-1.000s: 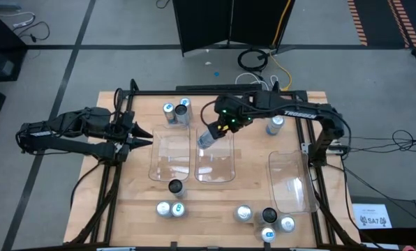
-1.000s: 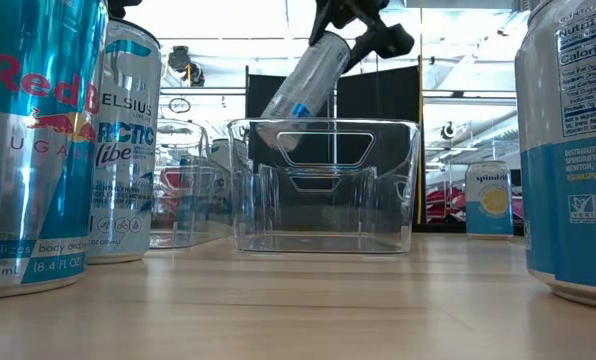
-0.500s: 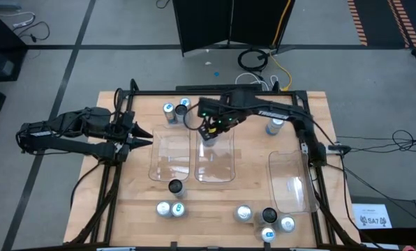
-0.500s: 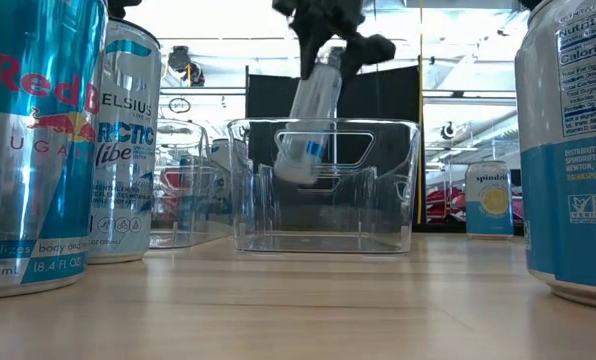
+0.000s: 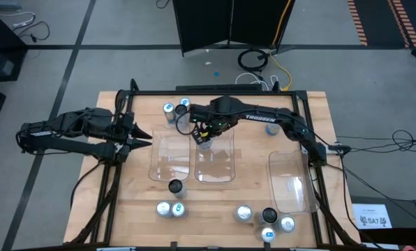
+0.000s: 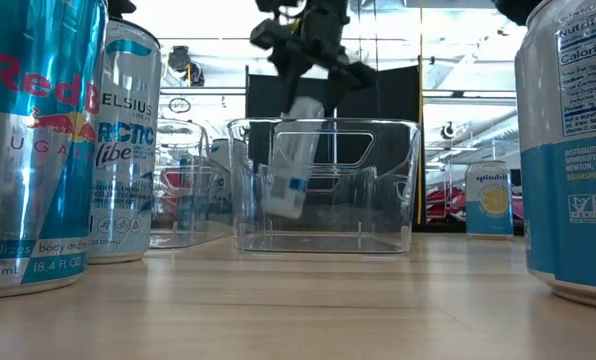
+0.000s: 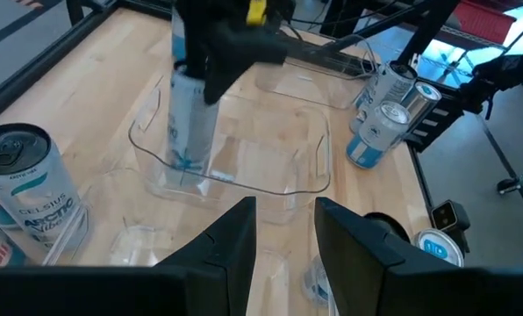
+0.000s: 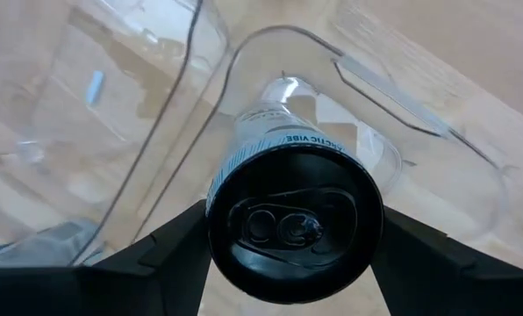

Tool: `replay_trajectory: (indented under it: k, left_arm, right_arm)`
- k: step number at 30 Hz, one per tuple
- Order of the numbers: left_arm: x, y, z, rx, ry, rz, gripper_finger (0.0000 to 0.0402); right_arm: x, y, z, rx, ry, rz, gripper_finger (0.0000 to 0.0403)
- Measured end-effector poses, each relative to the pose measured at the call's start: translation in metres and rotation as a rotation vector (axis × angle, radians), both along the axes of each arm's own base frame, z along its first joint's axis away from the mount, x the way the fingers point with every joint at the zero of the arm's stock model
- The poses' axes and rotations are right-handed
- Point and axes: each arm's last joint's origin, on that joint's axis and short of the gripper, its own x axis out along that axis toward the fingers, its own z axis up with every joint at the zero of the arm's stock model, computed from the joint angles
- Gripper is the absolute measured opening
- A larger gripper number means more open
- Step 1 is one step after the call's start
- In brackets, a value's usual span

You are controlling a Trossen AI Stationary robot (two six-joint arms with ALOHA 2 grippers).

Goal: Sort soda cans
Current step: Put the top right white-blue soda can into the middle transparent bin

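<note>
High view: the right gripper (image 5: 204, 132) hangs over the far end of the middle tray (image 5: 214, 157), its fingers clamped on a tilted can (image 5: 206, 139). The left tray (image 5: 169, 158) stands close beside the middle one; the right tray (image 5: 291, 183) stands well apart by the table's right edge. The left gripper (image 5: 139, 134) waits at the left edge, fingers narrowly parted, holding nothing. Other cans stand near the near and far edges.

Low view: the can (image 6: 290, 172) dips inside the tray (image 6: 398, 190), clear of its floor. Nearby cans read "Red", "CELSIUS ARCTIC Vibe" and "spindrift".

Left wrist view: the can (image 7: 188, 118) is held at the tray's (image 7: 318, 171) left end.

Right wrist view: the can's (image 8: 292, 189) dark top faces the camera; "ARCTIC VIBE" shows on it.
</note>
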Motion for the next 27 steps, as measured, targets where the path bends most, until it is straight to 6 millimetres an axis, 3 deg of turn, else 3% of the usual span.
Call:
replay_trajectory:
  k: [7,27]
  left_arm:
    - [0.0,0.0,0.0,-0.003,0.004,-0.004,0.0128]
    - [-0.002,-0.001,-0.004,-0.015,0.052,-0.026,0.0128]
  right_arm:
    - [0.009,-0.001,-0.021,0.006,0.047,0.006,0.0254]
    - [0.015,-0.003,-0.02,-0.003,-0.013,-0.084,0.0254]
